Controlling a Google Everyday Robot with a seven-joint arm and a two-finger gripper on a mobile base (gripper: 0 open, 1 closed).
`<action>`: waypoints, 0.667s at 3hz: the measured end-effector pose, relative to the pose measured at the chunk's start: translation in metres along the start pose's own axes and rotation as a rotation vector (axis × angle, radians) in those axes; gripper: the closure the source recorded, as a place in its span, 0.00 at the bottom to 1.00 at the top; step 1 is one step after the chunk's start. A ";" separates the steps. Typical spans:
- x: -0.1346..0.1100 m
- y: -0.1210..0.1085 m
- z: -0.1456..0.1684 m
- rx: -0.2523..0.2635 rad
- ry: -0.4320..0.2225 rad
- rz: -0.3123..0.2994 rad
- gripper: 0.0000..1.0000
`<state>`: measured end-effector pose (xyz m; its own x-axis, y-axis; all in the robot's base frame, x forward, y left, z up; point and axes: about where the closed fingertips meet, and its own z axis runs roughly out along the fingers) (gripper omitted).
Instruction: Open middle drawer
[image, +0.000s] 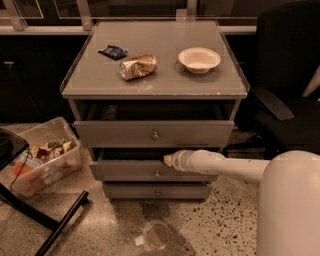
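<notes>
Smooth white tubular arm (230, 166), bulky rounded white body (290, 205); tan-tipped gripper (169, 160) at the middle drawer (125, 171)'s top edge.

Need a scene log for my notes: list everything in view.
cabinet: 1, grey, centre
top drawer: 1, grey, ajar
middle drawer: 1, grey, part-open
bottom drawer: 1, grey, shut
crushed can: 1, gold, cabinet top
bowl: 1, white, cabinet top
packet: 1, dark blue, cabinet top
plastic bin: 1, clear, floor left
cup: 1, clear, floor front
office chair: 1, black, right
arm: 1, white, lower right
gripper: 1, white, at middle drawer's top edge
</notes>
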<state>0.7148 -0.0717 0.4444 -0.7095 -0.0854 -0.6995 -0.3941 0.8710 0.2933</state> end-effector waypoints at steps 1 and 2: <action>-0.011 0.008 -0.013 0.045 0.000 -0.029 1.00; 0.023 0.006 -0.028 0.118 0.090 -0.099 1.00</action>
<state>0.6793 -0.0821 0.4484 -0.7221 -0.2124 -0.6584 -0.3972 0.9065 0.1432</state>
